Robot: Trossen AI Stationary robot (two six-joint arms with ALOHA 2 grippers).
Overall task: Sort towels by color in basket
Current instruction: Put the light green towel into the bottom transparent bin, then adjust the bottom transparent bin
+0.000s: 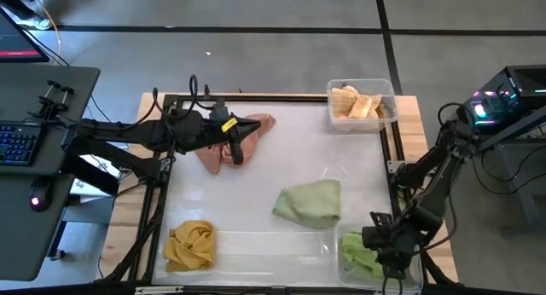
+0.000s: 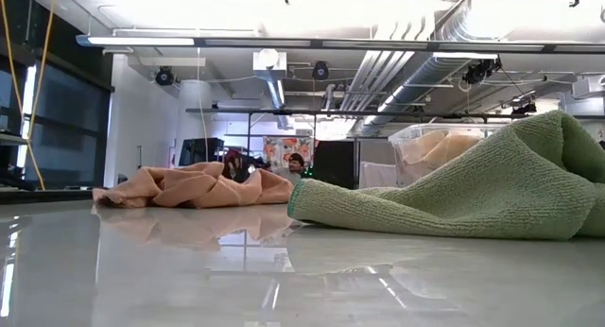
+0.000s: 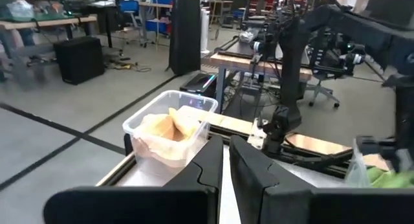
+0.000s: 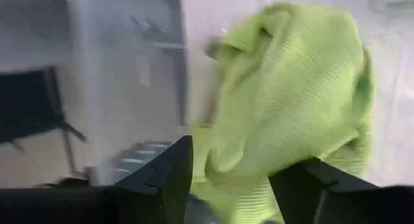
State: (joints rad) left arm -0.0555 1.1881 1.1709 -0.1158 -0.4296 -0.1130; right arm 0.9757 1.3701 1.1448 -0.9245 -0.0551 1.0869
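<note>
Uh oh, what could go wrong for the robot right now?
The right gripper is open over the green towel in the clear bin, so the cloth might snag on a finger and lift out. The left gripper, nearly shut above the pink towel, might have missed it.

No text, label, brand, number or sign is legible anywhere.
</note>
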